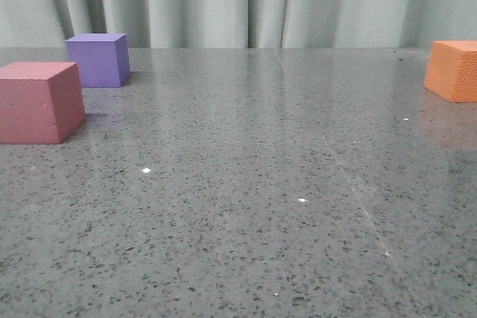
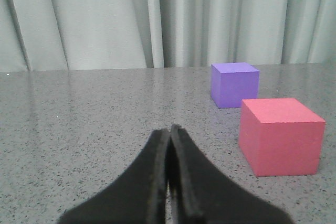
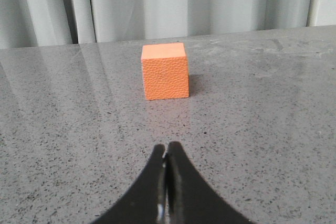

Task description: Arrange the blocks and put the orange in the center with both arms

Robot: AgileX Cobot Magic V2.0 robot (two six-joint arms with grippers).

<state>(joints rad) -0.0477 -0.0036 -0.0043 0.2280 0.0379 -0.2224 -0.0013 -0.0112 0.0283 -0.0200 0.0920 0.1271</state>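
While both claws, the left gripper [image 2: 169, 129] and right gripper [image 3: 167, 146], are clenched on nothing, the orange cube [image 1: 453, 69] sits far right, the pink cube [image 1: 39, 101] and purple cube [image 1: 98, 59] far left; an approach with unopened fingers would likely shove the foam aside.

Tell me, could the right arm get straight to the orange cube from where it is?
Probably yes: the orange cube sits alone ahead of the right gripper, bare table between them. The fingers are closed, though.

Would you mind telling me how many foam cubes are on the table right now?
3. The pink-red foam cube sits at the table's left edge, the purple foam cube just behind it, apart, and the orange pebbled foam cube at the far right. None seems hidden.
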